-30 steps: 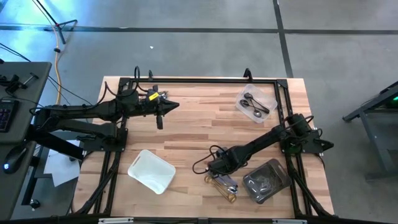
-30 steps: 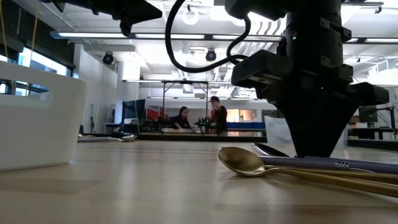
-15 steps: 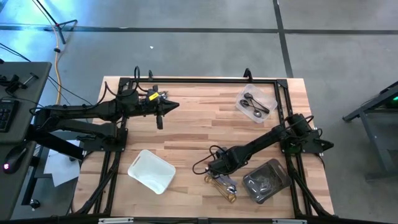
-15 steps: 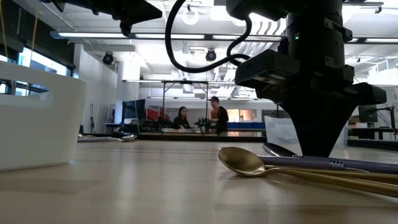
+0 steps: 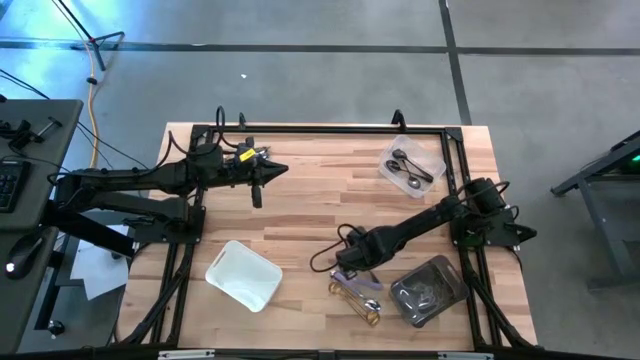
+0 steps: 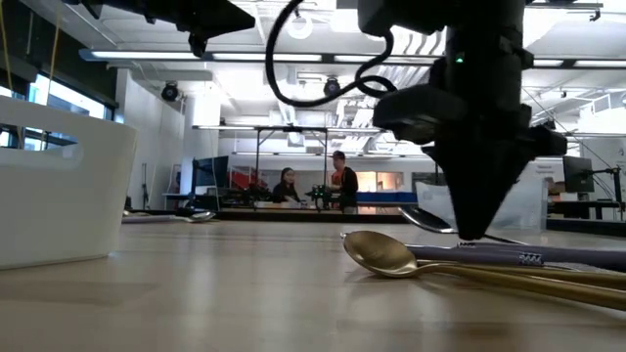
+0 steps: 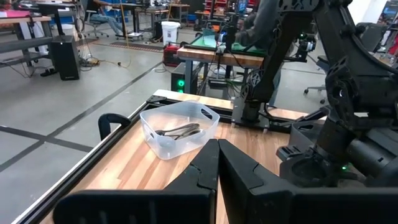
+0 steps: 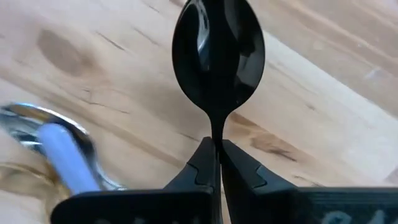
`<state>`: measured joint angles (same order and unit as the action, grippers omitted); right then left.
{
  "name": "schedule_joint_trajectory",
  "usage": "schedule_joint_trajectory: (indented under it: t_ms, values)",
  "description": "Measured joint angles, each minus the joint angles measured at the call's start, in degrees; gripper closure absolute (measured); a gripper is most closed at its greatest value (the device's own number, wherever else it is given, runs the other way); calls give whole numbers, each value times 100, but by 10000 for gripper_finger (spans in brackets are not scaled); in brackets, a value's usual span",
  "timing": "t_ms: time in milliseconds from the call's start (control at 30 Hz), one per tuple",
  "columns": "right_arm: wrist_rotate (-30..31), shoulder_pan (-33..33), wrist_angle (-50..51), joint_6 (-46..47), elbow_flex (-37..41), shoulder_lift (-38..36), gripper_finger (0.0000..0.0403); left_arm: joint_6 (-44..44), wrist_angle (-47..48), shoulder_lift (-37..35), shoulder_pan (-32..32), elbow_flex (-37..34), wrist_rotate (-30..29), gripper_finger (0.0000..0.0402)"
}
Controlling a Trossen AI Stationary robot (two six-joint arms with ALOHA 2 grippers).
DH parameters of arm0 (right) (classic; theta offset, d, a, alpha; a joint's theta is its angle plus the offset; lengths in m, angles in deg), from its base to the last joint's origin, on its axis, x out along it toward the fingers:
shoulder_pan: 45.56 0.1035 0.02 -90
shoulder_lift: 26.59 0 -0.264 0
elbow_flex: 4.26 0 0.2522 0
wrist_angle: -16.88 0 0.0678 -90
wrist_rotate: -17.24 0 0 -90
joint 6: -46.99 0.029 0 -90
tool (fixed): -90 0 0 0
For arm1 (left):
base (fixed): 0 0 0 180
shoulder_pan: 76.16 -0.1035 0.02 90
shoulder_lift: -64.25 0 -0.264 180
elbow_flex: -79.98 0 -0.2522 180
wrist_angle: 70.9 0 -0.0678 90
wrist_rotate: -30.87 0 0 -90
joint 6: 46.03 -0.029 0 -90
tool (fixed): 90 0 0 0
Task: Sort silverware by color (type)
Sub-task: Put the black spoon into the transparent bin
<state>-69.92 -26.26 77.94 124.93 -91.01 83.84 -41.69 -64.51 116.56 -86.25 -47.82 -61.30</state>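
Right gripper (image 8: 217,163): my fingers are pinched fully together on the thin neck of a dark spoon (image 8: 217,59); its bowl stands out ahead of the tips, clear of the wood.
Position: at about 5 o'clock on the table (image 5: 320,190), just above the loose pile of silverware (image 5: 357,297).
Left gripper (image 7: 217,163): closed on nothing, waiting near 10 o'clock.
Destination: the clear tray (image 5: 410,168) at 2 o'clock already holds dark pieces, so I judge that to be where this spoon belongs.
Other containers: a white tray (image 5: 243,275) at 7 o'clock; a dark grey tray (image 5: 428,290) at 5 o'clock, its contents hard to make out.
Risk, grip: the hold is on a narrow neck only; the spoon could pivot or slip during a fast swing.
Risk, pile: a gold spoon (image 6: 381,254) and others lie directly beneath; a dip would scatter them.
Hidden: in the high view my own arm covers the grip; the count in the pile is hard to make out.
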Motion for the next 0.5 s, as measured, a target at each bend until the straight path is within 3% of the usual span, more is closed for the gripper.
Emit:
schedule_joint_trajectory:
  t_ms: [500]
  values:
    - [183, -310, 579, -1106, -15, -141, 403, 104, 11, 0, 0, 0, 2, 402]
